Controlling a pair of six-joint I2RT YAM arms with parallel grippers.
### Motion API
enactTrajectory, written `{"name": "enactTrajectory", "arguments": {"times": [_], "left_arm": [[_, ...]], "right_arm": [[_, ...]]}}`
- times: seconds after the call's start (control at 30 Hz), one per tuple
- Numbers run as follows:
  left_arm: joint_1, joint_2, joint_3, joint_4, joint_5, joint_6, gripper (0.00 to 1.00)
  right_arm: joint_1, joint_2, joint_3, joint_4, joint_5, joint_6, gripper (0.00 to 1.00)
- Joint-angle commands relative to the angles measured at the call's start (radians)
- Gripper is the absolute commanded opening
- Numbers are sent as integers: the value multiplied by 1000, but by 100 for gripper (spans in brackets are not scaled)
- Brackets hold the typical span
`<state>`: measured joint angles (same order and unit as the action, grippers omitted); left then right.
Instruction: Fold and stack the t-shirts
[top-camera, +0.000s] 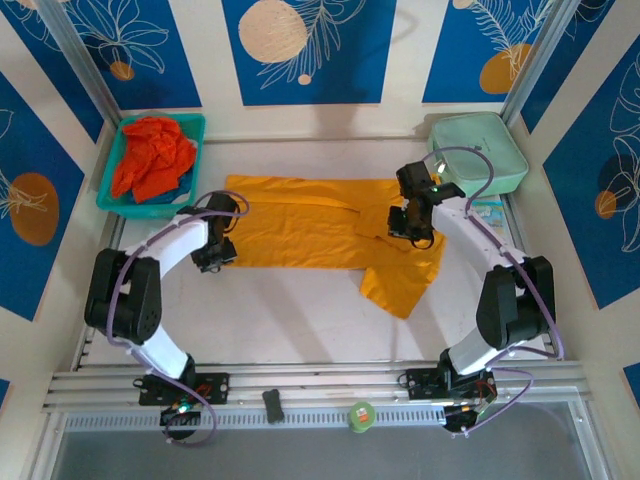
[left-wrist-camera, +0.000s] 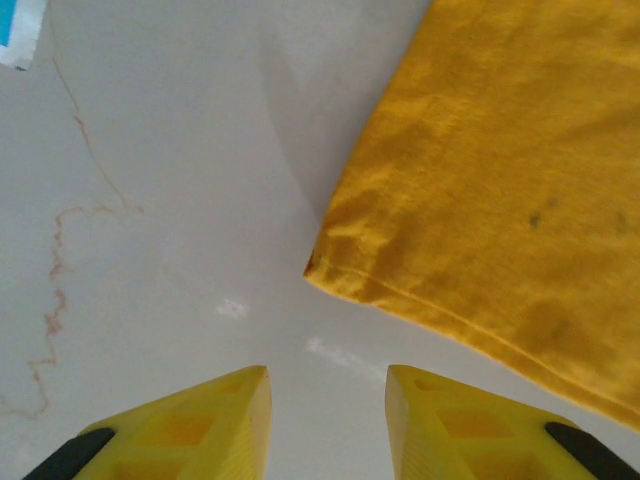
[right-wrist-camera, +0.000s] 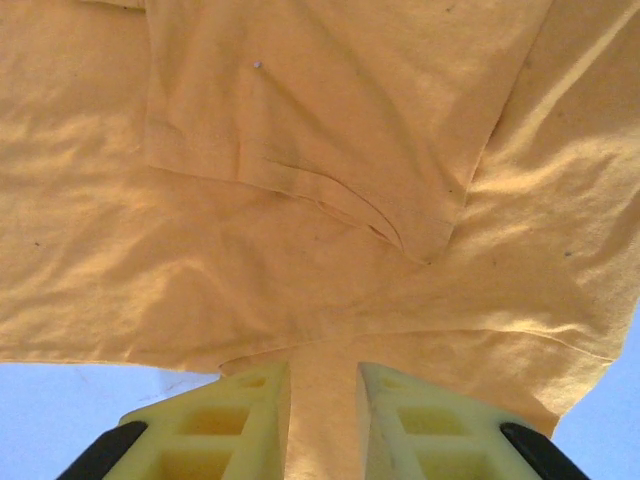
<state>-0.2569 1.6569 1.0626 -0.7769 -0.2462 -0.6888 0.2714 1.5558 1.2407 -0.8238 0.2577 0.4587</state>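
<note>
A yellow-orange t-shirt (top-camera: 310, 235) lies spread across the middle of the table, with a flap hanging toward the front right. My right gripper (top-camera: 412, 225) sits over its right part. In the right wrist view the gripper (right-wrist-camera: 323, 370) is part open over a strip of the shirt's cloth (right-wrist-camera: 300, 200), which shows between the fingers. My left gripper (top-camera: 213, 255) is at the shirt's left edge. Seen from the left wrist, that gripper (left-wrist-camera: 328, 375) stands open over bare table, just short of the shirt's corner (left-wrist-camera: 330, 262). A red-orange t-shirt (top-camera: 152, 155) lies crumpled in the teal basket (top-camera: 112, 200).
A mint-green case (top-camera: 480, 150) stands at the back right, with a small card (top-camera: 487, 210) in front of it. A green tape roll (top-camera: 361, 415) and a small black object (top-camera: 273, 405) rest on the front rail. Bare table (top-camera: 290, 320) lies in front of the shirt.
</note>
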Motion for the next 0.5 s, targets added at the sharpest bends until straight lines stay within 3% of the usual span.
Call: {"name": "enactTrajectory", "arguments": {"times": [0.0, 0.47], "left_arm": [[20, 37, 23, 22, -25, -22, 36], [42, 186, 66, 119, 2, 9, 34]], "right_arm": [[-11, -37, -11, 10, -32, -15, 24], [-11, -36, -17, 1, -37, -15, 24]]}}
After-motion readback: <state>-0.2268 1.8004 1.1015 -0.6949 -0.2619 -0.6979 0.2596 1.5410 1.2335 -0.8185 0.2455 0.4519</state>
